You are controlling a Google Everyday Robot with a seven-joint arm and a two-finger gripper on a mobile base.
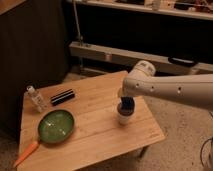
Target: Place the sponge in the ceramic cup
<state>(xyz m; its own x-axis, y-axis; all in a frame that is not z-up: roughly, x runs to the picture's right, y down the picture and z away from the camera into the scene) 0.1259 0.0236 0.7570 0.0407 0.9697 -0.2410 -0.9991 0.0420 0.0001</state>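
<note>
Camera view: the gripper (125, 98) is hovering straight above the small white ceramic cup (123, 119), with the deep-blue soft sponge (127, 105) standing upright at its mouth; I cannot tell whether it is gripped.

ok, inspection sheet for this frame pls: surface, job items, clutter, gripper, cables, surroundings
Surface: wooden table, light planks, no damage seen.
Job's things: ceramic cup upright near the table's right edge; sponge sticking out of its top, not fully down inside.
Clutter: clear bottle and black object at back left; green frying pan front left, its orange handle at the front left corner.
Grippers: gripper directly above the cup, at the sponge.
Cables: nothing seen on the table.
Surroundings: dark panel at left, grey rail behind, speckled floor.
</note>
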